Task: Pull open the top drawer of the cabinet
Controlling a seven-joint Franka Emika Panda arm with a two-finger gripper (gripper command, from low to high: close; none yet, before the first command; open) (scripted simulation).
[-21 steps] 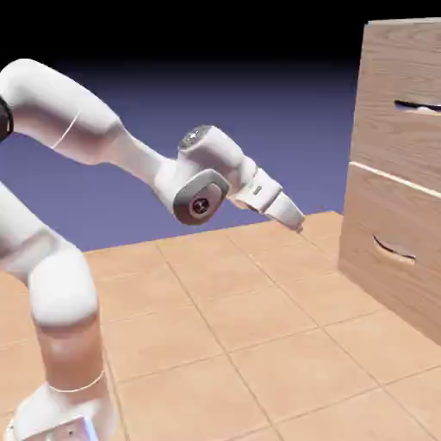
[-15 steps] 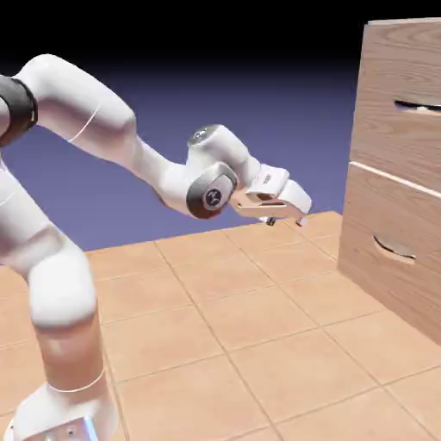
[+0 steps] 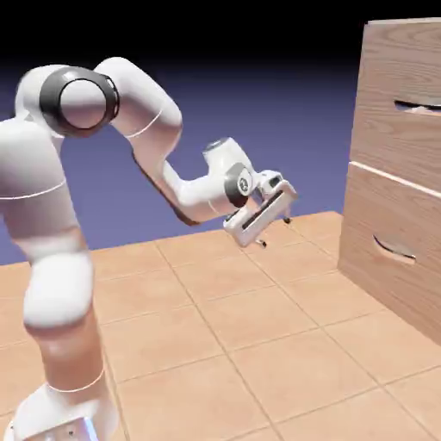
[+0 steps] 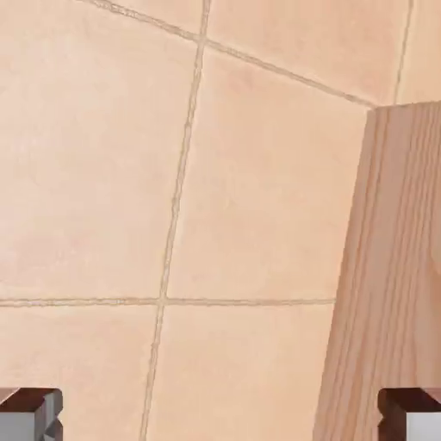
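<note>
On my exterior view, the cabinet point(image 3: 388, 198) stood upright at the right, a tall light-brown wood-grain box cut off by the right edge, its 2 fronts stacked and parted by 1 pale seam. I saw the top drawer point(image 3: 392, 77) as the upper panel, closed, with 1 dark, thin, curved handle slot toward its right. The lower panel point(image 3: 383, 215) carried a similar slot. In my hand view, a slanted strip of the cabinet's wood filled the right side.
</note>
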